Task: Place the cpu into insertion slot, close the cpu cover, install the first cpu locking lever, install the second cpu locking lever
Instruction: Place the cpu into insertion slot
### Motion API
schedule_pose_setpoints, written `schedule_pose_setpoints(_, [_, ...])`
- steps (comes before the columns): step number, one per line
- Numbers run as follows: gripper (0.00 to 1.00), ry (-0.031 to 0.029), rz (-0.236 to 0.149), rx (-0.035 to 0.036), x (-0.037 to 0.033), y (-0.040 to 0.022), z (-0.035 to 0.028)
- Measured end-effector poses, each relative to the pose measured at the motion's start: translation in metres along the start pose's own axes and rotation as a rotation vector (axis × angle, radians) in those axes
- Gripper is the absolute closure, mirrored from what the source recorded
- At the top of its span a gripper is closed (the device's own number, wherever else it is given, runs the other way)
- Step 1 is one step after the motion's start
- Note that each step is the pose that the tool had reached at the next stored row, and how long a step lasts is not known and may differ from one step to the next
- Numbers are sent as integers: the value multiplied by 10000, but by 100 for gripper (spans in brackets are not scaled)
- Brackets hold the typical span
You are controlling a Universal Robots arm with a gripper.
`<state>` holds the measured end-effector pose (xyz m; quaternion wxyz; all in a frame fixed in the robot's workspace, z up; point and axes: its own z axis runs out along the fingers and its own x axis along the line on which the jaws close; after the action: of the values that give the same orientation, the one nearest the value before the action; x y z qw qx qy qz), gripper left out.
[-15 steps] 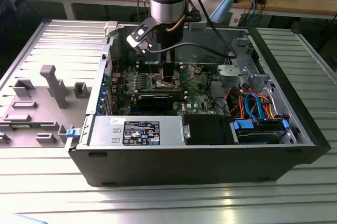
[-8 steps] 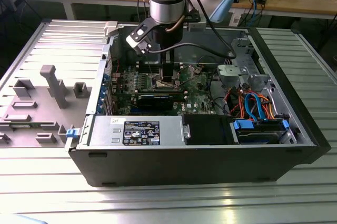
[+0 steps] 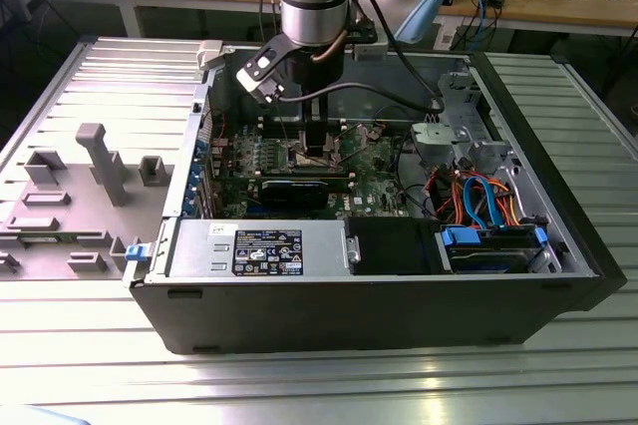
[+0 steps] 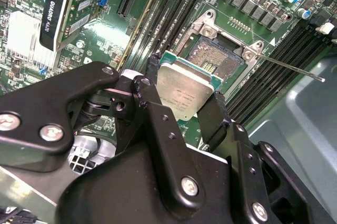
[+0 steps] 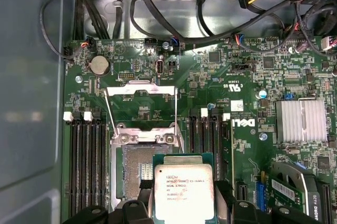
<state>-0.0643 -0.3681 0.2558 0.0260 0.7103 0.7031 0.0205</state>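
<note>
1. Silver-grey cpu (image 4: 184,95) is sitting between the jaws of the gripper (image 4: 185,83). The jaws are pinching it by two opposite edges, its metal top facing both wrist views.
2. Cpu is hanging over the insertion slot (image 5: 134,166), overlapping one side of it and not lying in it. I am judging the placing step as under way, not finished.
3. Cpu cover (image 5: 139,88) is standing swung open just beyond the jaws, past the slot, so closing it is waiting to be done.
4. One thin wire lever (image 4: 289,67) is sticking out free beside the slot, unlatched. Both lever steps are looking undone.
5. Memory slots (image 5: 87,171) are flanking the jaws on both sides, near. A black graphics card (image 4: 58,8) is lying off to one side, well apart.
6. Dark cables (image 5: 158,13) are running along the case wall beyond the open cover, well apart from the jaws. I am seeing nothing lying between cpu and slot.
</note>
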Motion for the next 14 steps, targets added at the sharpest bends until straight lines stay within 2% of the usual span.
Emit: schedule_pose_setpoints(14, [45, 0, 0, 0, 0, -38, 22])
